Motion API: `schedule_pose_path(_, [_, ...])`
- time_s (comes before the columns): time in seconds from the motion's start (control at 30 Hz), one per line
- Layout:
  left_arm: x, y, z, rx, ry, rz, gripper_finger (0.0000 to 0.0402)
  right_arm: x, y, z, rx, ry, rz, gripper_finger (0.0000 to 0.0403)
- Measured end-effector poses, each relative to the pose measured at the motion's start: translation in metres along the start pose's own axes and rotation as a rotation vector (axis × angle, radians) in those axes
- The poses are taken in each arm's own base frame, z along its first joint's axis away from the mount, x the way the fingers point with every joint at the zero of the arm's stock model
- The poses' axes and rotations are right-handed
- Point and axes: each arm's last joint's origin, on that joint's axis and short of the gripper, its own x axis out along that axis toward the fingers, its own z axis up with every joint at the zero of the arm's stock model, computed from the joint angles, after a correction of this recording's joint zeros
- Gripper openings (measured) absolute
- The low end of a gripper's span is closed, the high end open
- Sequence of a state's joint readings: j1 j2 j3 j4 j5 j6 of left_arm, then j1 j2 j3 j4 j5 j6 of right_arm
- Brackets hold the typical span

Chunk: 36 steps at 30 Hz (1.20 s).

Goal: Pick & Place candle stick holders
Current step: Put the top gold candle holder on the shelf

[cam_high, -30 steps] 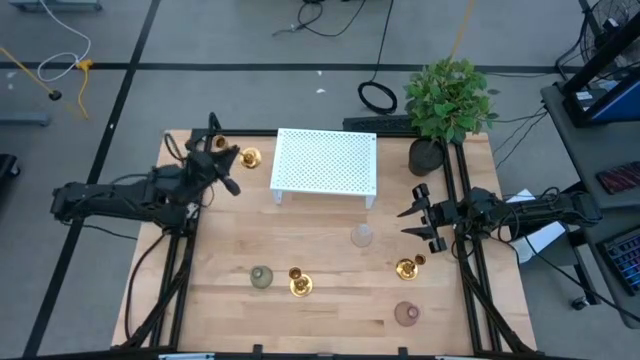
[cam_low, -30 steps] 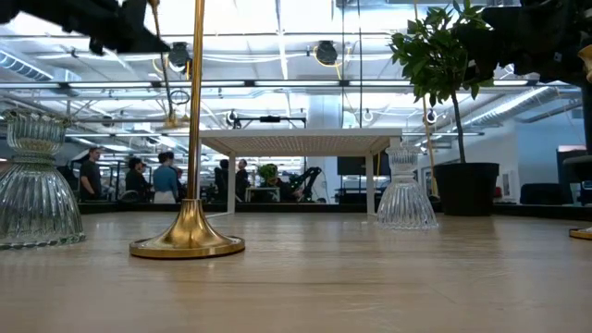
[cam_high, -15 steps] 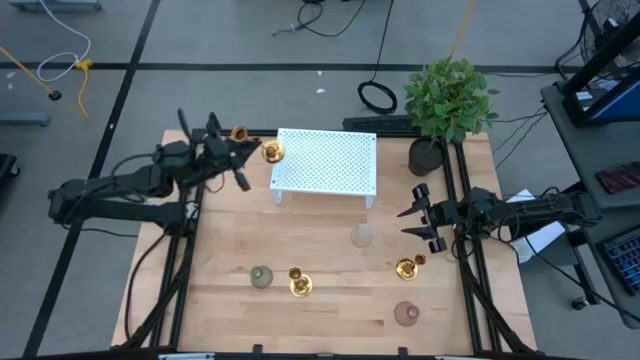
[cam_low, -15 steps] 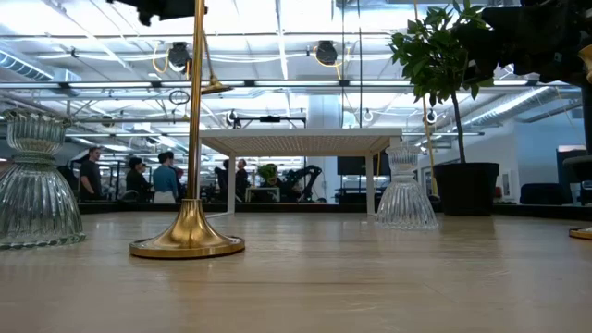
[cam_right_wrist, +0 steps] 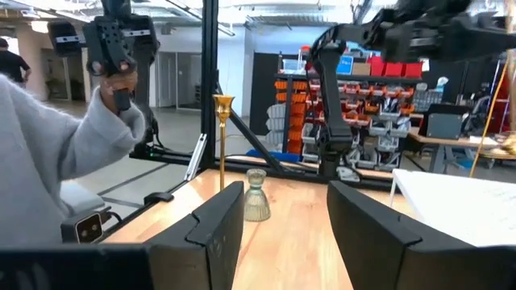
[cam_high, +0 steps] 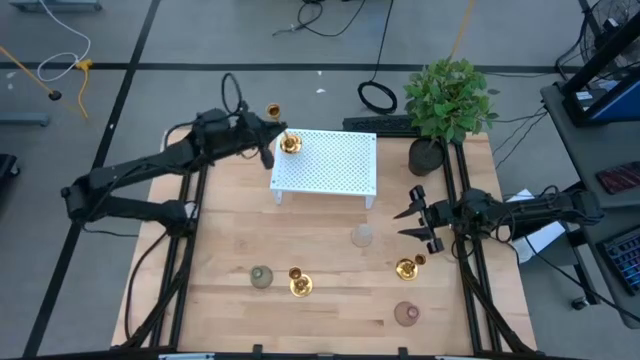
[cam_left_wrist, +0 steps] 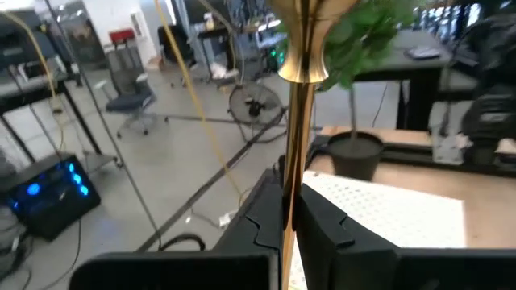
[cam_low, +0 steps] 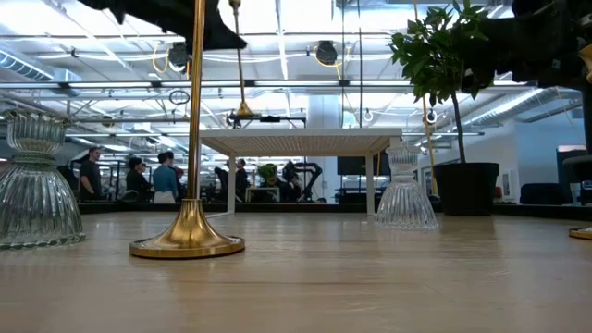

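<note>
Near edge: two brass sticks [cam_high: 300,284] and glass holders stood untouched. Right gripper [cam_high: 415,223] waited open at mid-right. Far left: left gripper [cam_high: 268,143], clamped on third brass stick [cam_high: 289,143], swung over white stand [cam_high: 330,165]'s left corner, ready for placing.

Left arm holds a brass stick over the corner of the white perforated stand

From above, the left gripper [cam_high: 268,142] grips a shiny gold brass candle stick holder [cam_high: 288,143] over the left rear corner of the white perforated metal stand [cam_high: 325,162]. The green potted plant [cam_high: 447,103] stands right of the stand. In front of the stand on the pale wooden table [cam_high: 220,250] lie a clear glass holder [cam_high: 362,236], a green glass holder [cam_high: 261,277], a second brass stick [cam_high: 299,283], a third brass stick [cam_high: 408,267] and a pink glass holder [cam_high: 406,313]. The right gripper [cam_high: 415,224] hovers with fingers spread, right of the clear holder.
</note>
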State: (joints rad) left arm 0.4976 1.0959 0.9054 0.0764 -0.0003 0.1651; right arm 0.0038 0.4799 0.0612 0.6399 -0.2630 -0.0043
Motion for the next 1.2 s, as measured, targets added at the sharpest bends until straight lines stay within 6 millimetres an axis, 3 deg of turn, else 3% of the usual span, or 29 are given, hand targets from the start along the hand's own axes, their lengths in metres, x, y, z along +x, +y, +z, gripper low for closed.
schedule_pose_path(0.23, [0.015,0.023,-0.016,-0.106,0.063,0.019,0.0015,0.003,0.002,-0.003,0.012,0.021,0.018,0.0171])
schedule_pose_path(0.5, [0.027,0.032,-0.030,-0.120,0.115,0.035,0.0015,0.007,0.008,-0.001,-0.022,-0.018,0.073,0.0171])
schedule_pose_path(1.1, [0.029,0.035,-0.032,-0.114,0.125,0.042,0.0046,0.008,0.009,-0.001,-0.059,-0.022,0.072,0.0171])
schedule_pose_path(1.2, [0.029,0.035,-0.032,-0.114,0.125,0.041,0.0050,0.008,0.007,0.000,-0.060,-0.027,0.005,0.0171])
